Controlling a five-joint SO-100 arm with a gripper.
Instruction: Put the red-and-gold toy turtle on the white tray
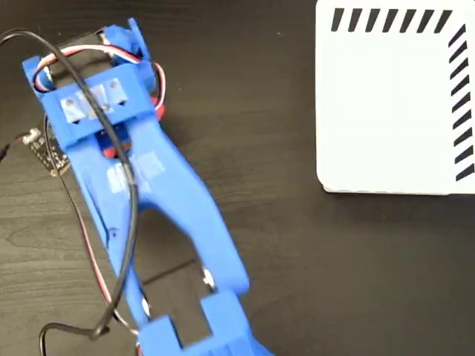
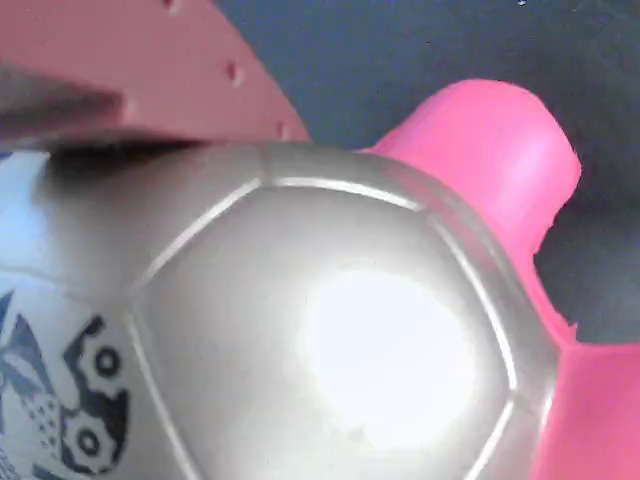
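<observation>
**A:** Where is the red-and-gold toy turtle (image 2: 330, 340) right now?

**B:** Directly under my wrist camera. Its shiny domed shell fills nearly the whole wrist view, with a pink limb or head sticking out to the upper right and a black printed mark at the lower left. In the fixed view it is hidden beneath my blue arm (image 1: 159, 193); only slivers of red show at the arm's upper part, on the left side of the table (image 1: 297, 282).

**A:** And your end effector, is it clamped on the turtle?

**B:** I cannot tell. A reddish surface crosses the top left of the wrist view, close against the shell, and may be one finger, but no finger is plainly visible in either view.

**A:** Why sit so low over it?

**B:** My judgement: being this close and centred over the dome suits a grasp from above, since the rounded shell would slip out of an off-centre grip.

**A:** Where must it go?

**B:** To the white tray (image 1: 386, 111), far right in the fixed view, well apart from me, with black stripes along its top and right edges.

**A:** Anything in the way?

**B:** The dark table between looks bare. My own black cable (image 1: 132, 208) loops over the arm, and a small circuit board (image 1: 46, 152) sits at the left, away from the path.
</observation>
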